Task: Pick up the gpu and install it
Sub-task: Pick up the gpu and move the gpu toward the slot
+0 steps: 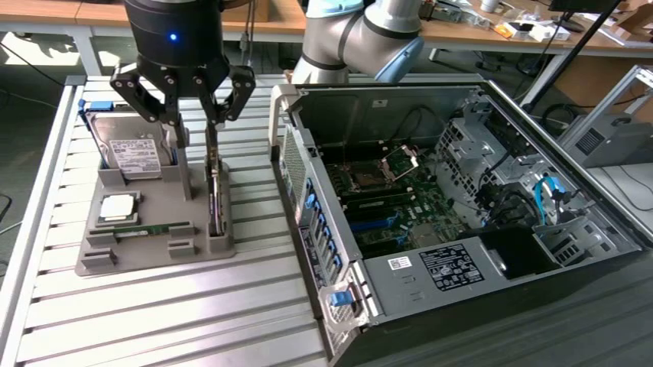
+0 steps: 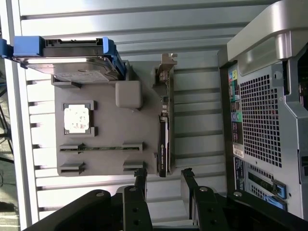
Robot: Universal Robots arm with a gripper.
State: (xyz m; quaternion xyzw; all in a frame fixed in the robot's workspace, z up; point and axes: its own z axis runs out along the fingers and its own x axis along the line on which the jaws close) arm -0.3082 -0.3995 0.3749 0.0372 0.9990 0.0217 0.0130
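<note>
1. The gpu [image 1: 214, 195] is a thin, flat, dark card. It stands up on its long edge.
2. It sits in a slot of the gray holder [image 1: 153, 256], on the side nearest the computer case [image 1: 388, 115].
3. In the wrist view it is a narrow dark strip with a shiny metal piece at its far end.
4. The black claw [image 1: 196, 122] hangs over the gpu. Its fingers are partly open and grasp nothing.
5. The holder looks like dull gray plastic, with little blocks and slots.
6. It also holds a silver hard drive [image 1: 133, 157] with a white label, a square shiny chip [image 1: 115, 206], and a slim green memory stick [image 1: 153, 228] standing on its long edge.
7. The table [image 1: 153, 321] is made of long ribbed metal strips.
8. The case is open gray metal, with a green board [image 1: 398, 214] inside.
</note>
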